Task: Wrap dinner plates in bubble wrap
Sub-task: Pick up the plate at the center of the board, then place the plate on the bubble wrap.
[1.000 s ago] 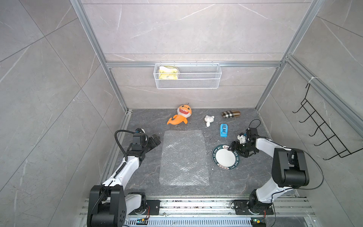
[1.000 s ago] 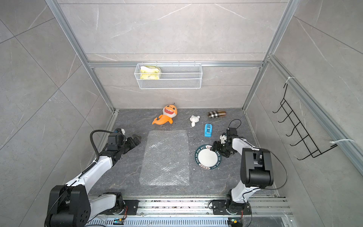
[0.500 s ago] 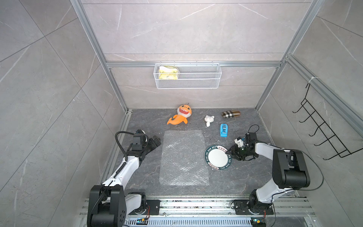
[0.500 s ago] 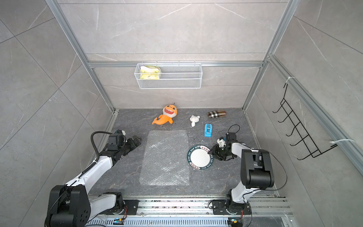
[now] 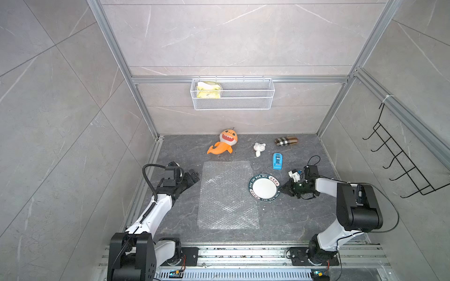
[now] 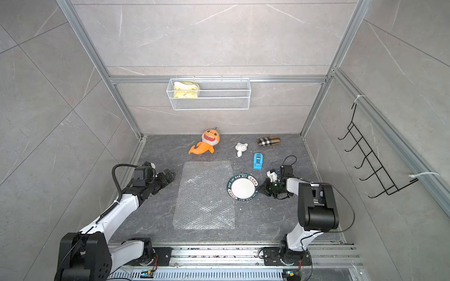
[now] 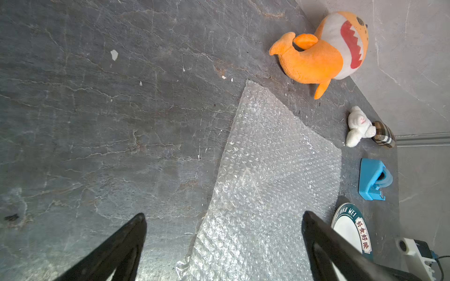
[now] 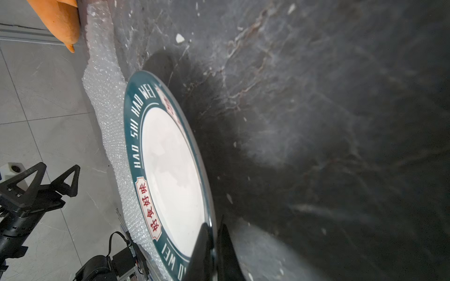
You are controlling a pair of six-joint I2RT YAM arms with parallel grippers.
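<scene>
The right tool (image 5: 282, 188) pinched the thin rim of the plate (image 5: 264, 187), which was low at the right edge of the wrap (image 5: 226, 194), perhaps just over it; whether it rested on the tabletop (image 5: 280, 223) I could not tell. The left tool (image 5: 192, 176) was spread wide and empty beside the wrap's left edge. Such a small grip on a glossy rim could slip, I think, and the plate could drop. If dragged, it could crumple the light wrap
</scene>
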